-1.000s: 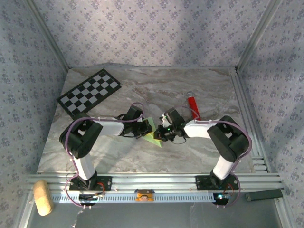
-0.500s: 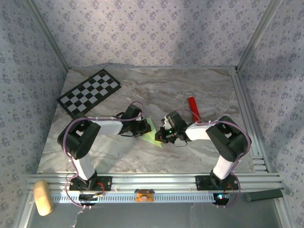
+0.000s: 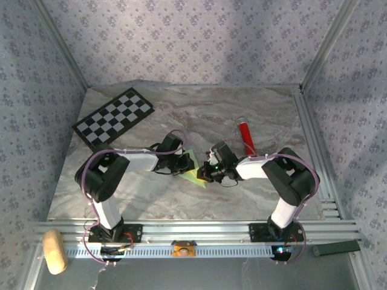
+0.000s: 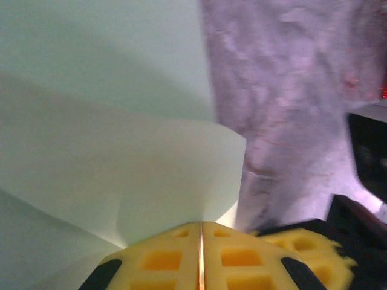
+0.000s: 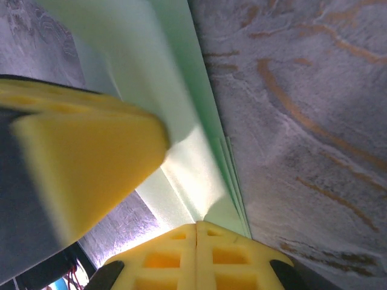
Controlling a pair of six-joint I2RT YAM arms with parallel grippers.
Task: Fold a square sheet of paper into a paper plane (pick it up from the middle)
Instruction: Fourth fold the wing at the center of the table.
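I can read no text, label, brand or number here; the checkerboard (image 3: 113,118) bears plain squares, and the red tube (image 3: 245,136) is too small to tell.

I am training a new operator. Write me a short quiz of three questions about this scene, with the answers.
1. True or false: the red tube lies on the table, apart from the green paper.
2. What is the left tool shut on? A) the green paper B) a pen C) nothing
3. Name the flat patterned thing near the table's far left corner.

Key: 1 true; 2 A; 3 the checkerboard.
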